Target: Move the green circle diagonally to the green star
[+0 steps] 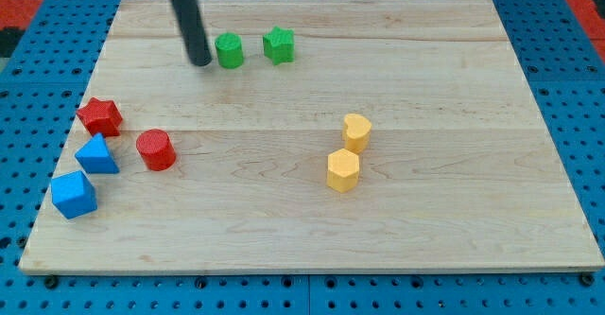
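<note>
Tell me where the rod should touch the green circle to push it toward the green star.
There is no gripper, so push rather than grip. Contact the green circle on its round side wall facing the view's left, opposite the green star. My tip already sits just left of it, slightly lower.

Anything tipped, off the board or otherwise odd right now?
Nothing stands out. All eight blocks sit flat on the wooden board. My tip is just left of the green circle, with the green star beyond it.
</note>
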Available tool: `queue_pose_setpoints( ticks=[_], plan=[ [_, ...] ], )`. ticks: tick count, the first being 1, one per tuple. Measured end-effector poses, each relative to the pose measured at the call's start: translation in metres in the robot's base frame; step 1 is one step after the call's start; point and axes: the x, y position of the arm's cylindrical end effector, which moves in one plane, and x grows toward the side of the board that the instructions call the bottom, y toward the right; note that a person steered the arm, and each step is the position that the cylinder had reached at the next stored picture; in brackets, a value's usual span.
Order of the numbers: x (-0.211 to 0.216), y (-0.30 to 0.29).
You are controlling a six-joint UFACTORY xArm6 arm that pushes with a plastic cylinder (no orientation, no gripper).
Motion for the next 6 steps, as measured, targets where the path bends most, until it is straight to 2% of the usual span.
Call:
queue_pose_setpoints(
  ticks=[1,2,3,4,5,6],
  plan=[
    [0.01,0.002],
    [-0.024,-0.03],
    [-0.051,0.027],
    [-0.012,0.058],
    [0.038,0.044],
    [0.048,0.007]
  ],
)
